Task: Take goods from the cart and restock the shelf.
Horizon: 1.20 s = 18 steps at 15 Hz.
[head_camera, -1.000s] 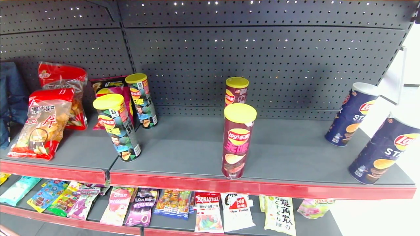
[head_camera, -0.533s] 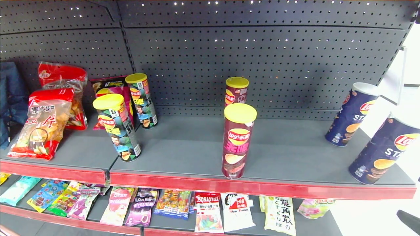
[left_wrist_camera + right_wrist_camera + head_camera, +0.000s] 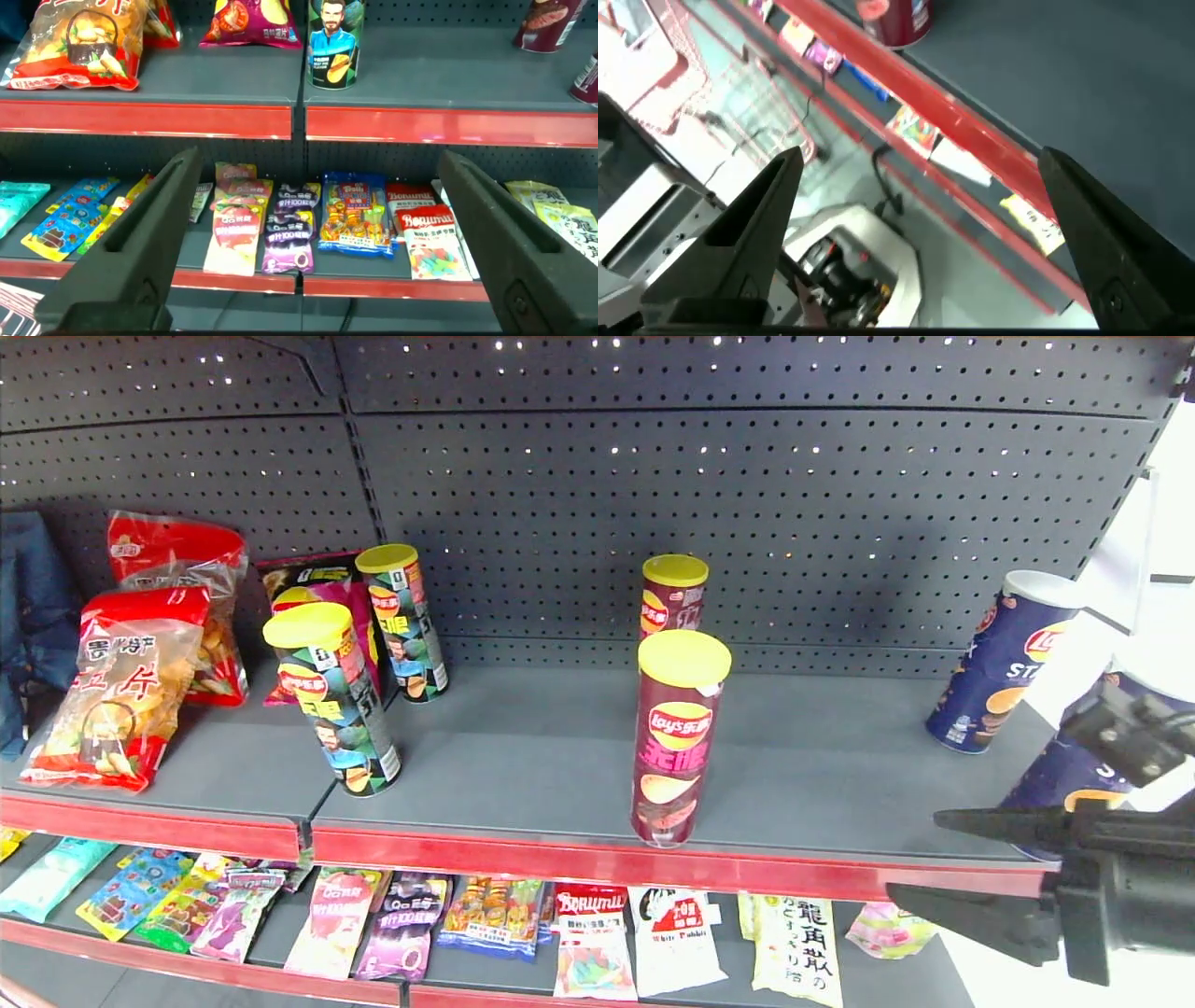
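Observation:
The grey upper shelf (image 3: pixel 560 756) with a red front edge holds chip cans. A maroon can with a yellow lid (image 3: pixel 674 747) stands at the front middle, with a second one (image 3: pixel 672 593) behind it. My right gripper (image 3: pixel 920 857) hangs open and empty just in front of the shelf's red edge at the lower right, partly covering the front blue can (image 3: pixel 1050 770). In the right wrist view the open gripper (image 3: pixel 922 157) looks down past the red edge (image 3: pixel 952 107) toward a red wire cart (image 3: pixel 654 65). My left gripper (image 3: pixel 318 161) is open and empty, facing the lower shelf.
Two green-patterned cans (image 3: pixel 336 700) and red snack bags (image 3: pixel 131 681) fill the shelf's left part. Another blue can (image 3: pixel 999 663) stands at the back right. Candy bags (image 3: pixel 588 933) lie in a row on the lower shelf. Bare shelf lies between the maroon and blue cans.
My right arm has moved sideways into the head view from the lower right, and its open gripper now sits in front of the front blue can. The goods have not moved.

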### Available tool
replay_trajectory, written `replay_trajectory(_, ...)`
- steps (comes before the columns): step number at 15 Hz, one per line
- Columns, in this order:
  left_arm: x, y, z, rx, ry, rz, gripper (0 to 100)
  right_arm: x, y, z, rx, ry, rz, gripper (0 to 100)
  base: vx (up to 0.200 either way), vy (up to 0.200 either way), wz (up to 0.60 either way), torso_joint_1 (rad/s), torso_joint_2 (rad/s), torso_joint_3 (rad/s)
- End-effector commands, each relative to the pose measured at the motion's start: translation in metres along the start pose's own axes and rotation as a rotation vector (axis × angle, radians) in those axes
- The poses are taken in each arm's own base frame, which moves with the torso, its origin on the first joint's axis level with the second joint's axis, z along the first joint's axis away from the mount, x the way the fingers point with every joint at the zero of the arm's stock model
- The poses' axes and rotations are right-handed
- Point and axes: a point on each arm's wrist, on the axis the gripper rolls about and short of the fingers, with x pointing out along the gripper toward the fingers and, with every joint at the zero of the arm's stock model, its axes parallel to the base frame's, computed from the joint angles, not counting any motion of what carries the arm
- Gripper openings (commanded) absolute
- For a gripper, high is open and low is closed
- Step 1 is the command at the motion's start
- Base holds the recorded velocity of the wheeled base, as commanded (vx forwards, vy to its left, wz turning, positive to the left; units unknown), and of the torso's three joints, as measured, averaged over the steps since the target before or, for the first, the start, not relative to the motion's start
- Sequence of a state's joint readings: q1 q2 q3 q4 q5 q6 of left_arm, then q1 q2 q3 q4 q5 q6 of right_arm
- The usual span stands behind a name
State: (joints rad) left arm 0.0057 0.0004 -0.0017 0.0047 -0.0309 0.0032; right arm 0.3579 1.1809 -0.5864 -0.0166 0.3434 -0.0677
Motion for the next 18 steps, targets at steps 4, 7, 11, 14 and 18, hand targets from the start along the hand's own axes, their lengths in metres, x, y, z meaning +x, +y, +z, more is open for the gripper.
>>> replay_trajectory(4, 0.000, 0.000, 0.000, 0.000, 0.000, 0.001, 100, 0.075, -0.011, 0.011, 0.062, 0.202, -0.001, 100, 0.000, 0.000, 0.00, 0.000, 0.00, 0.000)
replay_trajectory(7, 0.000, 0.000, 0.000, 0.000, 0.000, 0.001, 100, 0.094, -0.019, 0.019, 0.063, 0.224, -0.056, 100, 0.000, 0.000, 0.00, 0.000, 0.00, 0.000)
replay_trajectory(11, 0.000, 0.000, 0.000, 0.000, 0.000, 0.001, 100, 0.127, -0.024, 0.033, 0.046, 0.243, -0.155, 100, 0.000, 0.000, 0.00, 0.000, 0.00, 0.000)
replay_trajectory(14, 0.000, 0.000, 0.000, 0.000, 0.000, 0.001, 100, 0.139, -0.024, 0.039, 0.035, 0.242, -0.201, 100, 0.000, 0.000, 0.00, 0.000, 0.00, 0.000)
replay_trajectory(18, 0.000, 0.000, 0.000, 0.000, 0.000, 0.001, 100, 0.155, -0.021, 0.039, 0.009, 0.265, -0.262, 100, 0.000, 0.000, 0.00, 0.000, 0.00, 0.000)
